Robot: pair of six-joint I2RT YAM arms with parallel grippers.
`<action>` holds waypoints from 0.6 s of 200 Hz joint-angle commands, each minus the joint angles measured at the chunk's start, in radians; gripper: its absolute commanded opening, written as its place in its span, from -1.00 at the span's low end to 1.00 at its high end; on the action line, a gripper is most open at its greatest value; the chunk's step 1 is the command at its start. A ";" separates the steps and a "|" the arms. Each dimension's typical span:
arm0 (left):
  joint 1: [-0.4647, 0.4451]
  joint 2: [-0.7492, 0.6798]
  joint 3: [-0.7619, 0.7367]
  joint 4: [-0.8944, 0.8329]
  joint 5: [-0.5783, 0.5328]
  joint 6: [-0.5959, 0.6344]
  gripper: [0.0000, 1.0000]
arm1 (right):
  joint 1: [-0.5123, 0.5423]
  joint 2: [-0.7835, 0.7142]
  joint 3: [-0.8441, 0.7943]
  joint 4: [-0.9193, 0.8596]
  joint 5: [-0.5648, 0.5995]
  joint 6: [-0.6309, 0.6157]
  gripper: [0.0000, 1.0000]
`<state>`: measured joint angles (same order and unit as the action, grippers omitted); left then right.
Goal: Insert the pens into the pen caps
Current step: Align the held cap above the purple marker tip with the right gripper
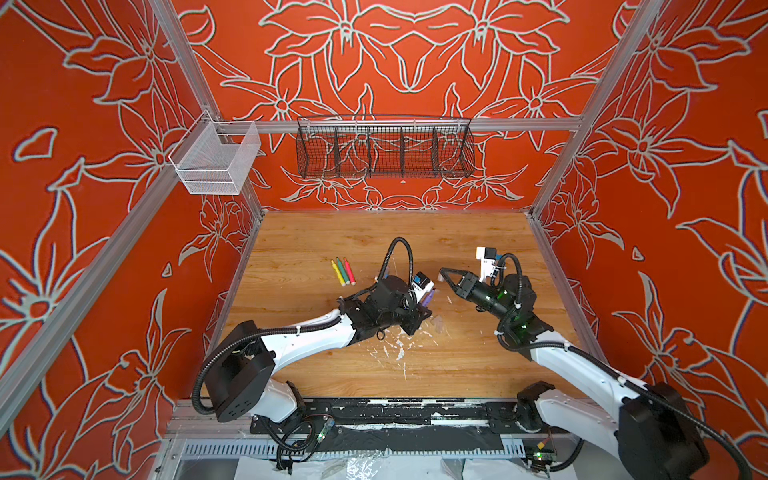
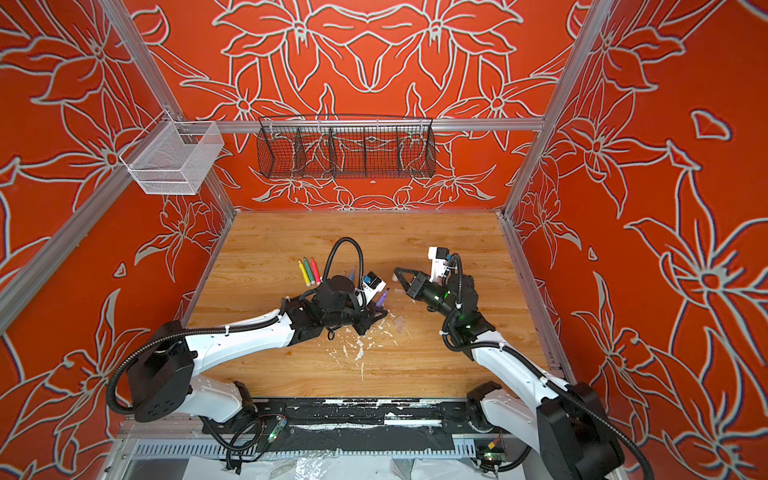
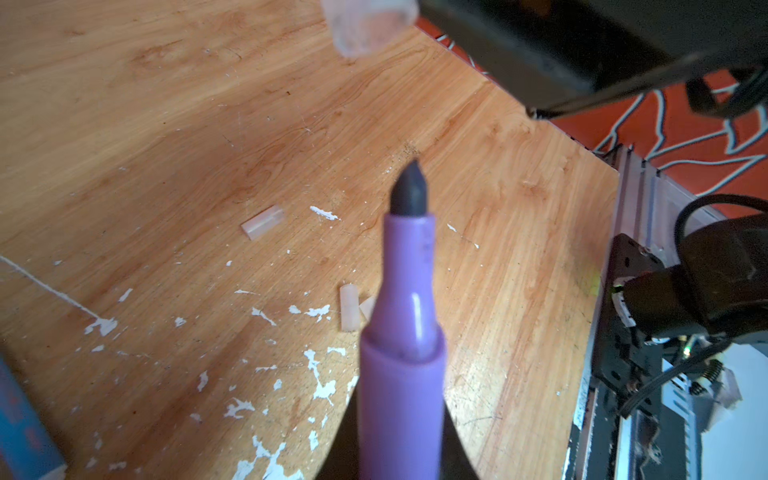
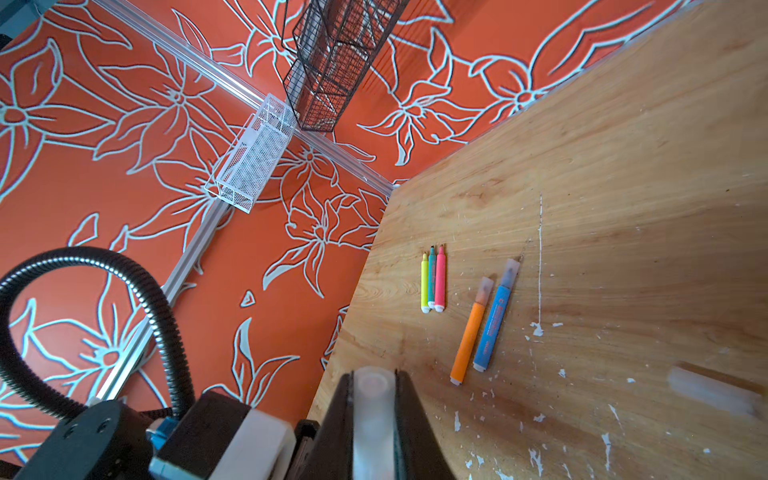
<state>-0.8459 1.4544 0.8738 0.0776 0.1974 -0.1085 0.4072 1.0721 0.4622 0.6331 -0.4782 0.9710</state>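
We're gripping the purple pen (image 3: 401, 332) in the left gripper (image 3: 401, 440), jaws clamped tight on the barrel's back part so the bare dark tip is sticking out fwd, free for capping. The right gripper (image 1: 444, 275) is pinching a clear cap (image 4: 374, 415) lengthwise btwn its closed jaws. One end is poking just past the fingertips, prob. the mouth, turned twd the pen. Both are hanging over the middle of the table (image 1: 332, 232), tip & cap apart. In the left wrist view the cap is sitting off the tip's line, so we're judging alignment isn't done yet.

The orange pen (image 4: 469, 332) & blue pen (image 4: 494, 320) are lying side by side w/ caps on. The yellow pen (image 4: 424, 286), green pen (image 4: 432, 280) & pink-red pen (image 4: 440, 282) are lying in a tight row further back, tips bare, waiting their turn. A spare cap (image 3: 262, 222) and another spare cap (image 3: 348, 306) are lying loose among the white paint flecks (image 3: 320, 386), near enough for the right arm to be fetching next.
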 commanded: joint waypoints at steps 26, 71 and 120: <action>-0.007 0.017 0.036 -0.033 -0.082 0.009 -1.00 | 0.040 0.031 -0.005 0.119 -0.029 0.038 -0.89; -0.007 0.040 0.058 -0.055 -0.104 0.004 -1.00 | 0.065 0.030 -0.002 0.107 -0.011 0.017 -0.88; -0.007 0.034 0.057 -0.059 -0.113 0.004 -1.00 | 0.082 0.067 0.006 0.108 -0.005 0.002 -0.88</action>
<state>-0.8463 1.4918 0.9165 0.0284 0.0990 -0.1085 0.4805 1.1233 0.4568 0.7136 -0.4900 0.9810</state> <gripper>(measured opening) 0.146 0.167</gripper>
